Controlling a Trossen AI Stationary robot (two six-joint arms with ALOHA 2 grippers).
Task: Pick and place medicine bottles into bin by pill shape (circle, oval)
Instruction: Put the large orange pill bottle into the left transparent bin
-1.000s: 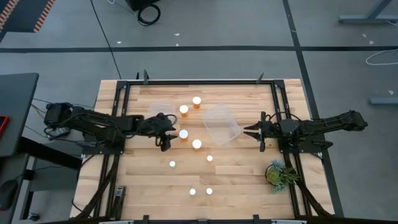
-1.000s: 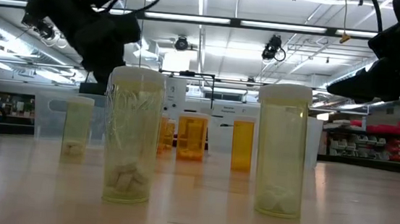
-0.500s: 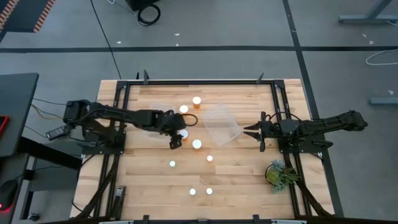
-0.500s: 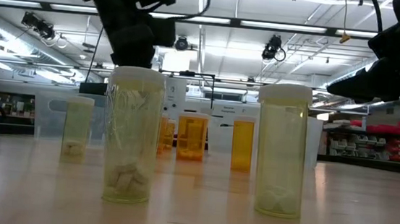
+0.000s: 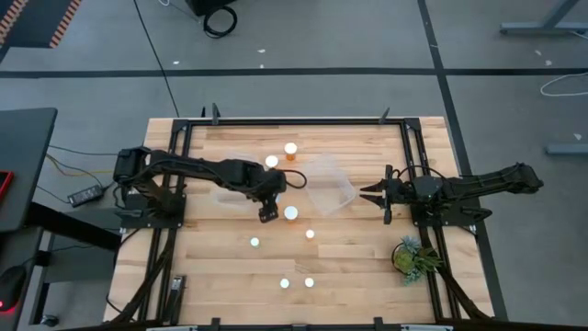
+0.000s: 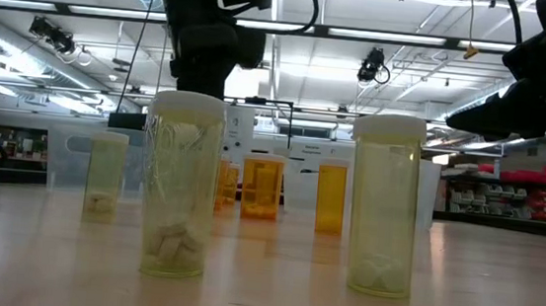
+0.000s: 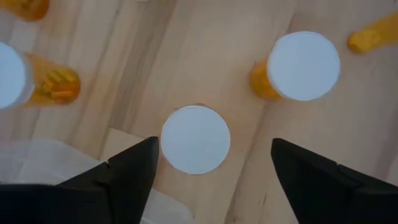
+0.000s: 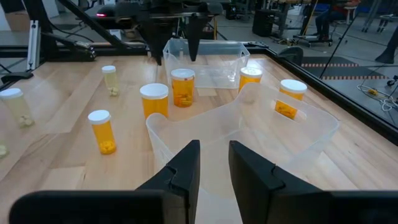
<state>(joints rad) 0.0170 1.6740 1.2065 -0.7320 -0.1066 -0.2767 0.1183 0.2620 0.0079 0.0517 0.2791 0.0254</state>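
Note:
Several medicine bottles with white caps stand upright on their bases on the wooden table. My left gripper hangs open above one of them, pointing steeply down. In the left wrist view that bottle's white cap shows between and beyond the spread fingers, untouched. An orange bottle stands close beside it, also seen as bottle. My right gripper waits part open at the table's right, pointing at a clear bin. Two pale bottles fill the low view.
A second clear bin lies under my left arm. Two orange bottles stand between the bins at the far side. Smaller bottles stand near the front edge. A small green plant sits at the right front.
My left gripper has gone toward the table's right edge, from beside the left bin to above the bottles in the middle. It has tipped from a slant to point steeply down. The bottles have not moved.

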